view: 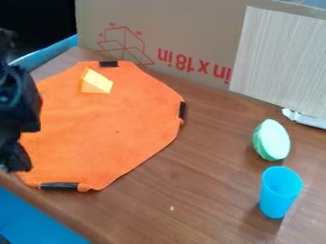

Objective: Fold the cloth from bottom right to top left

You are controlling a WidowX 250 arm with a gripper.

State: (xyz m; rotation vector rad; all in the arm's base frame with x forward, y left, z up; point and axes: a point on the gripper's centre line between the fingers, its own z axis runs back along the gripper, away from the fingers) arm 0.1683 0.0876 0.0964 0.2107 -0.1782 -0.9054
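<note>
One black gripper [14, 157] hung at the left edge, over the near-left side of the cloth, and I honestly couldn't tell whether it was open or closed. The orange cloth [121, 128] lay spread on the wooden table [210, 190], black strips at its top, right and bottom edges. A yellow wedge block [96, 82] sat on it near the top, kinda in the way. Off to the right, a pale green rounded piece [272, 140] lay just behind a blue cup [279, 193]. Behind everything stood a cardboard box [172, 28].

The black robot arm [18, 102], cropped at left, hides the orange fabric cloth [115, 128] partly, near the left edge of the brown wooden table [210, 190].
</note>
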